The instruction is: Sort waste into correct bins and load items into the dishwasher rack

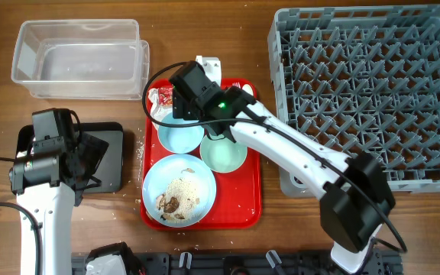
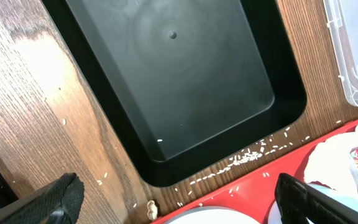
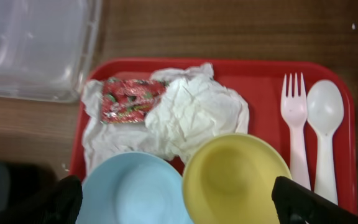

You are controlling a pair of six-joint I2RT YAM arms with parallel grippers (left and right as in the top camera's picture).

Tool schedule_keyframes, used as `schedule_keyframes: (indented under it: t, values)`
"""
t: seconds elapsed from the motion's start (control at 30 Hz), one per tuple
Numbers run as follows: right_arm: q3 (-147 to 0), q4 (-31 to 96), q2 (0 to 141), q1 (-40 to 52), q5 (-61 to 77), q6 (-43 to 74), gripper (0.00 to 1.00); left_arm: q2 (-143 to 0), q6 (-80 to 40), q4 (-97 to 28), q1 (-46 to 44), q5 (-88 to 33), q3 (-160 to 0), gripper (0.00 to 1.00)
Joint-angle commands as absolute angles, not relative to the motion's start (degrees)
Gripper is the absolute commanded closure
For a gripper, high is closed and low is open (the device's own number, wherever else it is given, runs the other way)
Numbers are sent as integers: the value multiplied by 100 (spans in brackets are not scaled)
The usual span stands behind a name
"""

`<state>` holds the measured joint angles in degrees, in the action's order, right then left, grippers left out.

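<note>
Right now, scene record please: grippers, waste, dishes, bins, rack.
left gripper: open, empty, over black tray
right gripper: open, empty, above red tray
napkin: on red tray, wrapper on top of it
plate: on red tray, holds rice crumbs
small blue bowl, mint bowl: on red tray
fork, spoon: side by side on red tray
clear tub: empty
black tray: one stray grain inside
rack: no dishes loaded
</note>
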<state>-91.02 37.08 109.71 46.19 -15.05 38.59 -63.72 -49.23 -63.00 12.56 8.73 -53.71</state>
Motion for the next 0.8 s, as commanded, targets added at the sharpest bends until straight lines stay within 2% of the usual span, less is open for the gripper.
schedule_keyframes:
  t: [0.0,0.77]
  values:
    - [-9214,3723,10820,4626,-1531,3870,0,-6300,-4998,-6307,1302,969,-5356,0]
    - [-9214,4167,10809,4611,-2062,3767,0,-6300,-5000,-6307,1304,969,-5356,0]
